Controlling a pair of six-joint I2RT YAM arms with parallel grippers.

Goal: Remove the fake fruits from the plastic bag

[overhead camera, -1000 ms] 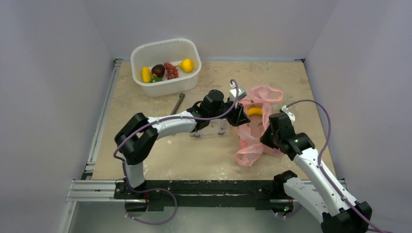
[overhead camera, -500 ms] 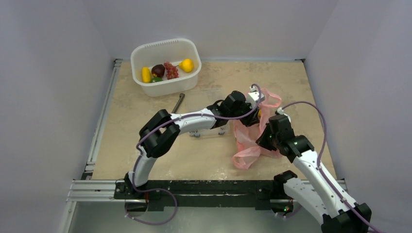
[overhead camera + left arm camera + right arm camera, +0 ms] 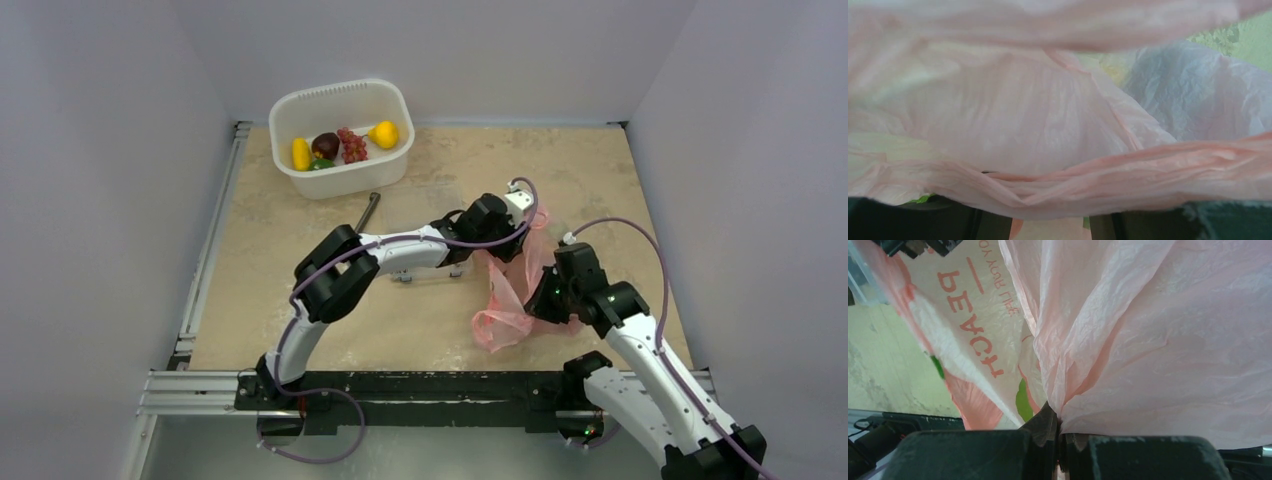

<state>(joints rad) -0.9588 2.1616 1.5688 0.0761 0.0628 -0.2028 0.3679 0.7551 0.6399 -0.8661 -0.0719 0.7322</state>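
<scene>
Jaws of right tool (image 3: 1057, 436) clamping plastic bag (image 3: 1158, 340), left tool (image 3: 515, 238) touching it

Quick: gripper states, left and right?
Left gripper: buried in the plastic bag, cannot tell.
Right gripper: shut on the plastic bag.

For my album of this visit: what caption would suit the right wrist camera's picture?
Right gripper shut on a bunched fold of the pink bag, seen from the wrist.
</scene>
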